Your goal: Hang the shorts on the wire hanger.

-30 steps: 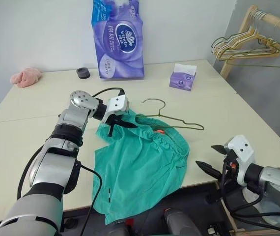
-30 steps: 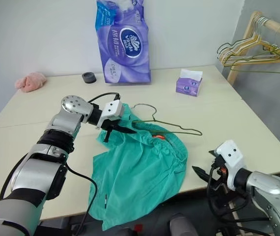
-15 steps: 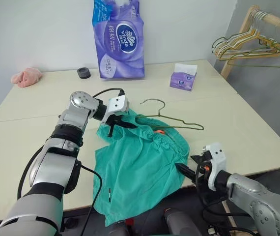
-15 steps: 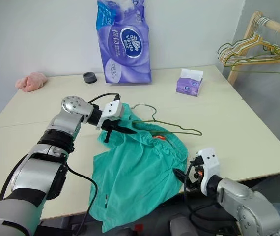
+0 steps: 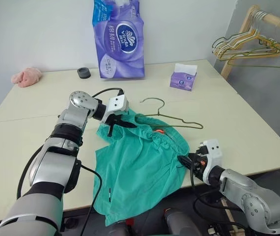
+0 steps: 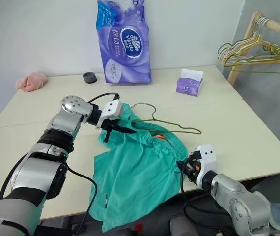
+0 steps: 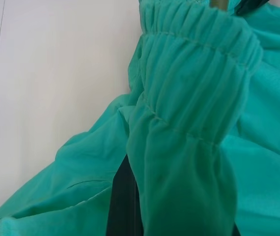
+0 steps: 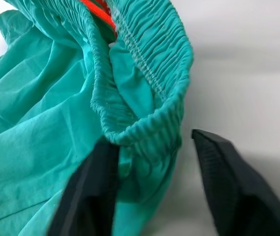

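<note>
At the near tabletop [image 5: 258,132] edge the right claw [image 8: 152,191] straddles the shorts' [image 5: 140,167] gathered waistband, fingers [image 8: 228,187] apart (one under cloth). Farther back the left claw [image 5: 123,123] is clamped on the waistband's other end. Beyond it lies the wire hanger [image 5: 177,120], partly under the shorts.

Cream tabletop [image 5: 238,132] carries a tall purple tissue pack [image 5: 118,39] at the back, black ring [image 5: 83,73] beside it, pink cloth lump [image 5: 25,77] far left, small purple tissue box [image 5: 182,78] right; hanger rack [image 5: 250,42] beyond.
</note>
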Tool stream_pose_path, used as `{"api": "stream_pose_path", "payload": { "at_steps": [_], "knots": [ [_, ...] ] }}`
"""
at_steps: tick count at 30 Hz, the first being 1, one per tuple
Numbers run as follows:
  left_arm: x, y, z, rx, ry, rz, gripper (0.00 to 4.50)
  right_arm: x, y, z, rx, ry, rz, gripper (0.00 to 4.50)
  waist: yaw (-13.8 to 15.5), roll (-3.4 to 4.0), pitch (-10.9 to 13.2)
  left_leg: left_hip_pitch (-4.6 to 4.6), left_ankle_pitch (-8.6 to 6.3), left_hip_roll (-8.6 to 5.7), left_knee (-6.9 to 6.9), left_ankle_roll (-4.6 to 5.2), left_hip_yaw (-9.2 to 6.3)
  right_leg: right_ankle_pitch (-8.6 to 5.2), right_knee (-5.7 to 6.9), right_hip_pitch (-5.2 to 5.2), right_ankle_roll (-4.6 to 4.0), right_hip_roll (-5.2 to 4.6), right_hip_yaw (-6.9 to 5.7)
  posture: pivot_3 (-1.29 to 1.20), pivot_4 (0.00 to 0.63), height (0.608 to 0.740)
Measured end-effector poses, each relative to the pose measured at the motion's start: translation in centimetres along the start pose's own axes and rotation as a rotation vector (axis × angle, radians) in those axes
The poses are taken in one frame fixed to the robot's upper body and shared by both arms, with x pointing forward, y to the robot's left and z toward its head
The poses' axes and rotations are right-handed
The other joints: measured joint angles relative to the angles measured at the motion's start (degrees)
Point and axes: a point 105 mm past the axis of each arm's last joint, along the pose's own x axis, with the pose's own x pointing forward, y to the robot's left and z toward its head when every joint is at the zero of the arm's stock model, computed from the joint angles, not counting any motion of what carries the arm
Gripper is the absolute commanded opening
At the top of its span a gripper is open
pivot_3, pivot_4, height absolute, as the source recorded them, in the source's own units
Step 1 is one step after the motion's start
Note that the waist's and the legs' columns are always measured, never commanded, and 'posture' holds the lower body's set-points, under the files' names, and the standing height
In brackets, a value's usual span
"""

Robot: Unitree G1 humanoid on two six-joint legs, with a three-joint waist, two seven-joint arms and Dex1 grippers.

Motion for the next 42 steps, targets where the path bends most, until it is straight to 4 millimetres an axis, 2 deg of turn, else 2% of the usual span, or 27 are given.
{"api": "stream_pose_path", "payload": {
  "at_steps": [2, 4, 7, 9, 13, 18, 29, 34, 42],
  "knots": [
    [0.0, 0.0, 0.0, -0.002, 0.000, 0.001, 0.00, 0.0, -0.2, 0.1, -0.005, -0.004, -0.012, 0.47, 0.00, 0.00, 0.00, 0.00, 0.00, 0.00, 0.00, 0.00, 0.00, 0.00, 0.00, 0.00, 0.00, 0.00, 0.00, -0.22, 0.048, 0.740],
    [-0.1, 0.0, 0.0, -0.004, -0.002, 0.003, 0.00, 0.0, -0.4, 0.1, -0.016, -0.007, -0.028, 0.03, 0.01, 0.00, 0.00, 0.00, 0.00, -0.01, 0.00, 0.00, 0.00, 0.00, 0.00, 0.00, 0.00, 0.00, 0.00, -0.22, 0.047, 0.740],
    [-0.3, 0.0, 0.4, -0.042, -0.034, -0.006, 0.00, -0.5, -1.8, 0.5, -0.042, -0.015, -0.076, 0.03, 0.04, 0.00, 0.00, -0.02, 0.00, -0.02, 0.01, 0.00, 0.01, 0.00, 0.00, 0.00, 0.00, -0.01, 0.00, -0.22, 0.044, 0.740],
    [-0.6, -0.1, 1.2, -0.065, -0.073, -0.027, 0.00, -1.2, -3.4, 1.4, -0.063, -0.040, -0.128, 0.03, 0.05, 0.00, 0.00, -0.02, 0.00, -0.02, 0.01, 0.00, 0.01, 0.00, 0.00, 0.00, 0.00, -0.02, 0.00, -0.22, 0.044, 0.740],
    [-1.2, -0.4, 2.8, -0.072, -0.126, -0.046, 0.00, -2.5, -5.2, 2.7, -0.125, -0.066, -0.178, 0.03, -0.02, 0.06, -0.04, 0.00, 0.00, 0.01, -0.02, 0.00, 0.03, 0.00, 0.00, 0.00, 0.00, 0.01, 0.02, -0.22, 0.042, 0.740],
    [-1.2, -1.5, 2.2, -0.057, -0.083, -0.078, 0.00, -3.4, -6.3, 3.7, -0.177, -0.079, -0.197, 0.03, -0.01, 0.16, -0.09, 0.03, 0.00, 0.02, -0.05, 0.00, 0.07, 0.00, 0.00, 0.00, 0.00, 0.02, 0.06, -0.22, 0.042, 0.740],
    [-1.0, -1.9, 1.3, 0.005, -0.020, -0.097, 0.00, -4.6, -6.0, 4.6, -0.281, -0.060, -0.128, 0.03, 0.14, 0.16, -0.10, 0.01, 0.00, -0.02, -0.01, 0.00, 0.22, 0.00, -0.03, 0.02, 0.00, 0.00, 0.06, -0.23, 0.046, 0.740],
    [-1.0, -2.0, 0.4, 0.027, 0.015, -0.093, 0.00, -4.9, -5.2, 5.1, -0.328, -0.066, -0.085, 0.03, 0.04, 0.16, -0.10, 0.00, 0.00, -0.02, -0.01, 0.00, 0.27, 0.00, -0.04, 0.02, 0.00, 0.02, 0.05, -0.24, 0.047, 0.740],
    [-1.1, -1.9, -0.8, 0.048, 0.062, -0.074, 0.00, -6.3, -3.2, 6.3, -0.504, -0.006, 0.055, 0.03, 0.03, 0.17, -0.09, 0.00, 0.00, -0.03, -0.01, 0.01, 0.31, -0.01, -0.07, 0.03, 0.01, 0.02, 0.06, -0.25, 0.050, 0.740]
  ]
}}
